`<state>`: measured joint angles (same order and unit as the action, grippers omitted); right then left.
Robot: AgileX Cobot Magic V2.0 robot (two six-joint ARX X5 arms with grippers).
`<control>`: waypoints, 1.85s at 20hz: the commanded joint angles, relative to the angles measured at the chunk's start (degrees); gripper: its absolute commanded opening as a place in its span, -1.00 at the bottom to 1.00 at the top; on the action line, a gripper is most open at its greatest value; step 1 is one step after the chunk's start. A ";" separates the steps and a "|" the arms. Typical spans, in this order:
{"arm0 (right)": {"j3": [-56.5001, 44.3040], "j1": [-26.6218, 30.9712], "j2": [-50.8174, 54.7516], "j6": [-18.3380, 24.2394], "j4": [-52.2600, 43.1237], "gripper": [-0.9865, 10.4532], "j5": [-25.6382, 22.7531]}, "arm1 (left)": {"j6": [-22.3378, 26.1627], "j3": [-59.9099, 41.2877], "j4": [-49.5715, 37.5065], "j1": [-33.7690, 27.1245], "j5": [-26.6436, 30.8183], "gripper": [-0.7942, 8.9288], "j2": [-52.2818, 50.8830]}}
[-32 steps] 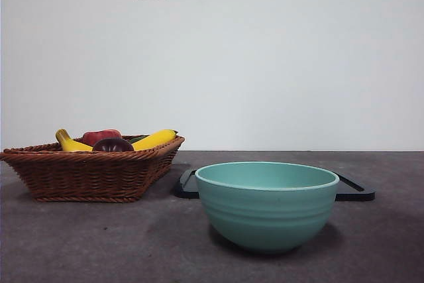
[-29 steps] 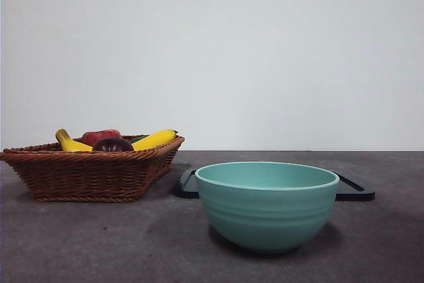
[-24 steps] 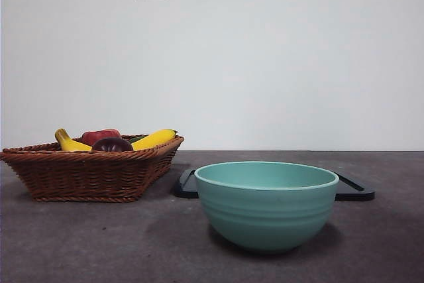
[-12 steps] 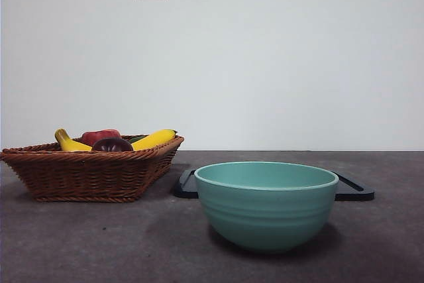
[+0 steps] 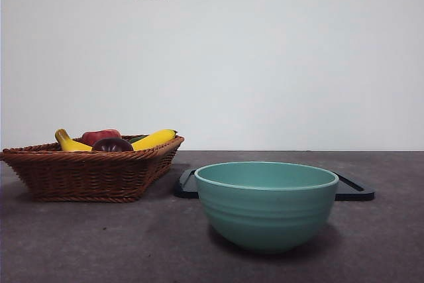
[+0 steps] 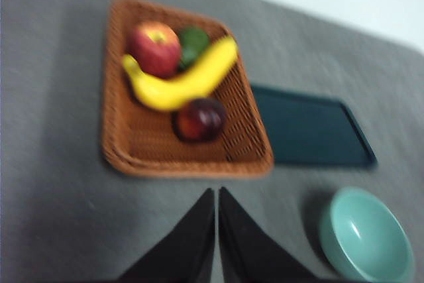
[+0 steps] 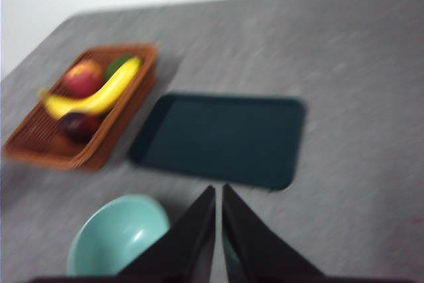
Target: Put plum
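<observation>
Inside brown woven wicker basket (image 6: pixel 248 157), near its middle, toward the near side: small round dark maroon plum (image 6: pixel 199 118), touching curved yellow banana (image 6: pixel 182 82), not yet picked. Same basket also holding red-pink apple-like fruit (image 6: pixel 154 48) and dark green rounded item (image 6: pixel 194 42), partly hidden behind banana. Front view: plum (image 5: pixel 112 144) peeking just above basket rim, between banana ends. Left pincer (image 6: pixel 216 197) high above grey surface (image 6: pixel 53 183), just short of basket edge, black jaws pressed together, holding nothing. Right pincer (image 7: pixel 218 193) also aloft, jaws closed with only a thin slit, empty, over gap between flat dark rectangular tray (image 7: pixel 222 137) and teal ceramic bowl (image 7: pixel 116 243). No arm visible in front view. Bowl empty, tray bare. Progress judged: nothing done; approach, grasp, lift, transfer and release all remaining. Destination not stated in task; bowl or tray likely, cannot tell which. Both wrist views blurred.
</observation>
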<state>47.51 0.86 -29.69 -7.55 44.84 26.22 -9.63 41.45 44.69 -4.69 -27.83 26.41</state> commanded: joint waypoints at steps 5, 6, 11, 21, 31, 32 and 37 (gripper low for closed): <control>6.82 -2.03 -8.15 6.54 8.79 -0.82 5.88 | 9.14 7.26 7.34 2.67 -5.29 -0.82 7.54; 7.41 -2.54 -8.96 7.30 10.14 -0.82 6.08 | 9.73 7.89 8.48 3.10 -5.60 -0.82 8.35; 8.50 -6.82 -12.52 10.73 14.40 -0.82 6.38 | 12.02 9.35 12.74 5.97 -5.88 -0.82 12.22; 8.50 -7.58 -12.57 10.97 13.88 -0.20 6.36 | 11.96 9.35 12.22 5.99 -5.81 0.07 12.20; 8.50 -7.58 -12.57 10.69 13.88 -0.20 6.38 | 10.47 9.40 10.91 6.01 -5.46 0.07 12.72; 8.50 -7.58 -12.57 10.58 13.88 -0.20 6.38 | 9.53 9.53 9.64 6.03 -5.38 0.07 13.20; 8.50 -7.58 -12.57 10.56 13.88 -0.20 6.38 | 7.04 14.29 6.34 8.13 -2.01 0.06 19.34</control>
<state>54.83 -6.50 -41.98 2.79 59.29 32.38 -2.04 54.68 51.83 3.57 -29.76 45.54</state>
